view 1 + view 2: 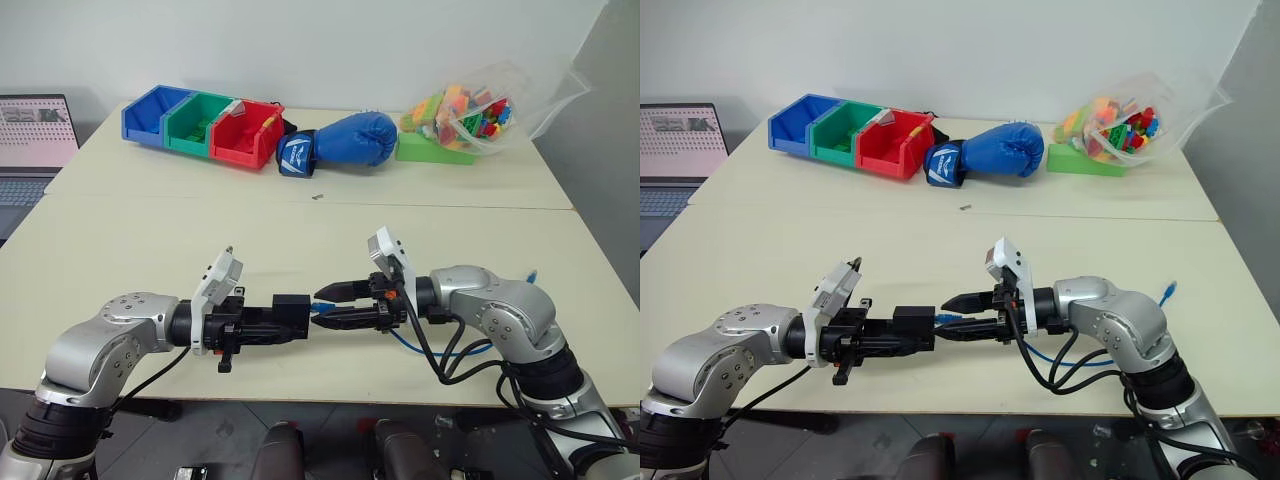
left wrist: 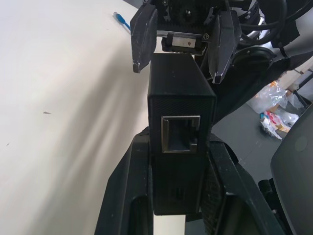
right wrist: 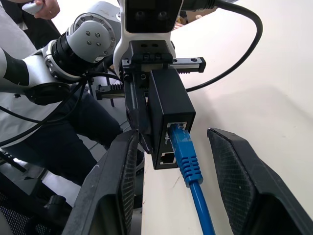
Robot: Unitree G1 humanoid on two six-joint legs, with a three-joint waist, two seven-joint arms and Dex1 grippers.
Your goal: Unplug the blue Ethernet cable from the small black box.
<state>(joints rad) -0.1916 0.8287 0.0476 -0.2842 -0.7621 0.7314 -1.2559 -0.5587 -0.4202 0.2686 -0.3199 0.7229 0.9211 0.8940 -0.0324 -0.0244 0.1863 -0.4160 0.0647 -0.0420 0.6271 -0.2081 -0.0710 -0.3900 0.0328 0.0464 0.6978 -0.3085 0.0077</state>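
Observation:
The small black box point(image 1: 292, 312) is held out over the table's near edge with my left gripper point(image 1: 283, 326) shut on its sides. One empty port shows on the box point(image 2: 178, 112) in the left wrist view. The blue Ethernet cable point(image 3: 186, 156) is plugged into the box's point(image 3: 168, 105) end face, above a second, empty port. My right gripper point(image 1: 318, 307) faces the box from the right and is open. Its fingers point(image 3: 115, 186) stand either side of the blue plug without touching it. The cable point(image 1: 470, 350) trails under my right arm, and its free end point(image 1: 1168, 290) lies on the table.
Blue, green and red bins point(image 1: 205, 125) stand at the back left, with a blue boxing glove point(image 1: 345, 140) beside them. A bag of coloured bricks point(image 1: 465, 115) sits at the back right. A laptop point(image 1: 35, 140) is at the far left. A person's hand point(image 3: 39, 7) shows behind my left arm.

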